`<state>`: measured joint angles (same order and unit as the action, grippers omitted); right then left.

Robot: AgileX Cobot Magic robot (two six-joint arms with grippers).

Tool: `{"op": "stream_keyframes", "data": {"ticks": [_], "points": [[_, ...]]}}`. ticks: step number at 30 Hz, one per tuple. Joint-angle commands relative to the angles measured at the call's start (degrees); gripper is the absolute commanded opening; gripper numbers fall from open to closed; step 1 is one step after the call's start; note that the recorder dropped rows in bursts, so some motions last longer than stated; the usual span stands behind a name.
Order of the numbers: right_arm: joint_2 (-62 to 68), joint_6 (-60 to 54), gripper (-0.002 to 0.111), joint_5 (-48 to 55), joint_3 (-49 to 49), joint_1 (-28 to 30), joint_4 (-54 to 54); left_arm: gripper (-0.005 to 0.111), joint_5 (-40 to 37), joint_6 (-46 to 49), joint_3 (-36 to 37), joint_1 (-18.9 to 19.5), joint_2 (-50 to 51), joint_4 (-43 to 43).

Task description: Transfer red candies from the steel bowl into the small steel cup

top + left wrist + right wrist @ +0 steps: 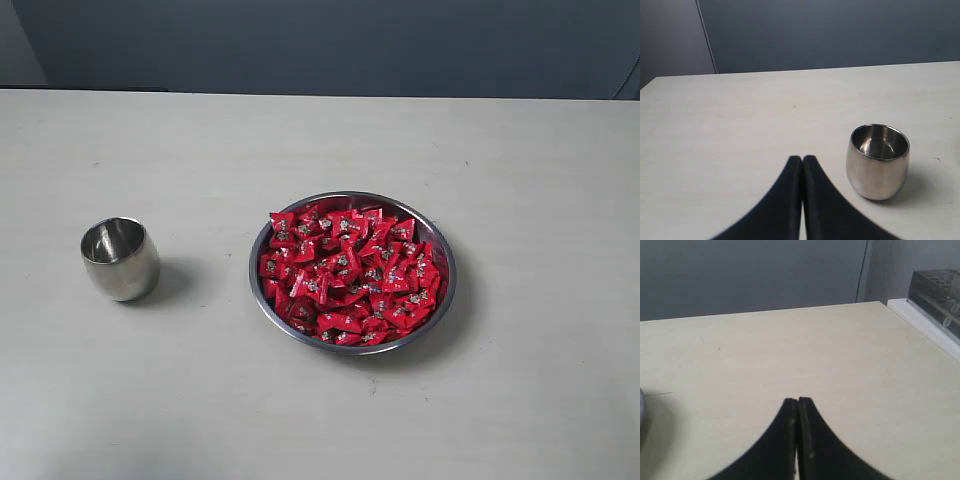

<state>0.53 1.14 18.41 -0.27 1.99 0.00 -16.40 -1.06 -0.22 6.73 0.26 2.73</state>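
Note:
The steel bowl (443, 243) sits right of the table's middle, heaped with many red candies (348, 275) in shiny wrappers. The small steel cup (120, 259) stands upright and empty at the left. Neither arm shows in the exterior view. In the left wrist view my left gripper (802, 159) is shut with nothing between its black fingers, and the cup (878, 162) stands close beside it on the table. My right gripper (798, 401) is shut and empty over bare tabletop; a sliver of the bowl's rim (641, 407) shows at the frame edge.
The pale table (320, 140) ends at a dark wall behind. In the right wrist view a clear rack (937, 290) stands past the table's far corner, beside a white ledge (925, 325).

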Motion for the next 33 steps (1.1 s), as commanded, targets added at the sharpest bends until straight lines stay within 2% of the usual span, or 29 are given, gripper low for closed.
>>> {"op": "stream_keyframes", "data": {"ticks": [1, 11, 20, 23, 33], "points": [[-0.3, 0.0, -0.001, 0.0, 0.3, 0.2, -0.3, 0.0, 0.1, -0.1, 0.2, 0.0, -0.3, -0.1], [-0.3, 0.0, -0.001, -0.6, 0.3, 0.2, -0.6, 0.0, 0.1, -0.1, 0.2, 0.0, -0.3, -0.1], [-0.3, 0.0, -0.001, -25.3, 0.3, 0.2, 15.0, 0.0, 0.1, -0.1, 0.2, 0.0, -0.3, -0.1], [-0.3, 0.0, -0.001, -31.2, 0.3, 0.2, 16.0, 0.0, 0.1, -0.1, 0.2, 0.0, -0.3, -0.1], [-0.3, 0.0, -0.001, -34.4, 0.3, 0.2, 17.4, 0.0, 0.1, -0.1, 0.2, 0.0, -0.3, -0.1]]}}
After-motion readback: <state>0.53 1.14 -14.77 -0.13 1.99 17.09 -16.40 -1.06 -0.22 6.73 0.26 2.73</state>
